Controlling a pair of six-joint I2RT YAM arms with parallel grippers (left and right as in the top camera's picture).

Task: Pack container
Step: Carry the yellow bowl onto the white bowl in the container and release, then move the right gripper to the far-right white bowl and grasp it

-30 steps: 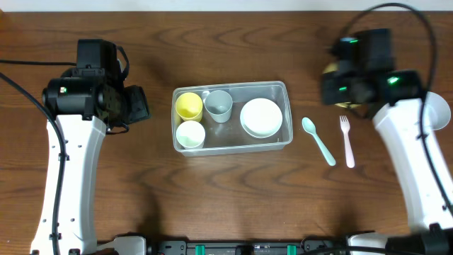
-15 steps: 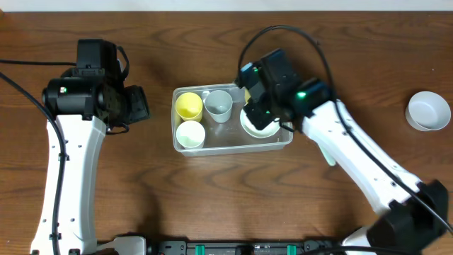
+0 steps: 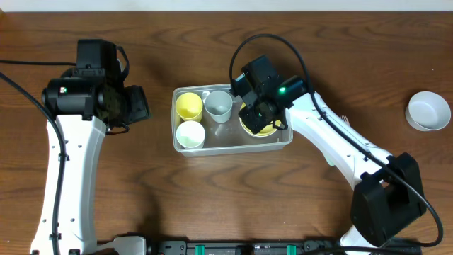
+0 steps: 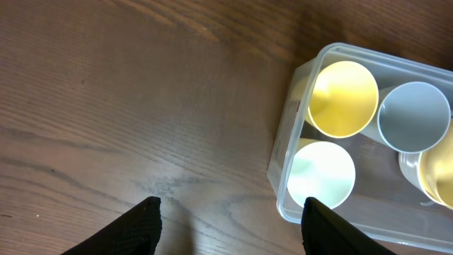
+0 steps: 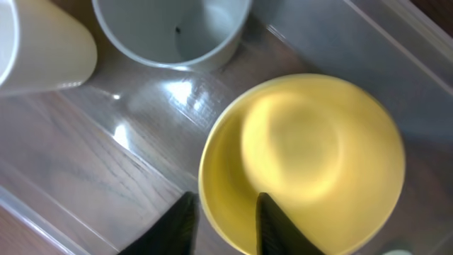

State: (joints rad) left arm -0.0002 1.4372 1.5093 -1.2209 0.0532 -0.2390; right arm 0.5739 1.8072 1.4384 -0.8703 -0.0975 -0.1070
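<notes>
The clear container [image 3: 226,140] sits mid-table holding a yellow cup [image 3: 188,105], a grey cup [image 3: 218,105] and a white cup [image 3: 190,134]. My right gripper [image 3: 263,108] is inside its right end, opening at the rim of a yellow bowl [image 3: 250,125]. In the right wrist view one finger is outside and one inside the yellow bowl [image 5: 311,156], next to the grey cup [image 5: 173,28]. The white bowl seen there earlier is hidden under it. My left gripper [image 4: 226,227] is open and empty over bare wood left of the container [image 4: 283,159].
A grey-white bowl [image 3: 428,110] stands at the far right of the table. The right arm stretches across the table from the lower right to the container. The left arm [image 3: 71,142] stands along the left side.
My right arm has swung from the far right over to the container with the yellow bowl, which now covers the white bowl. The left arm has not moved.
</notes>
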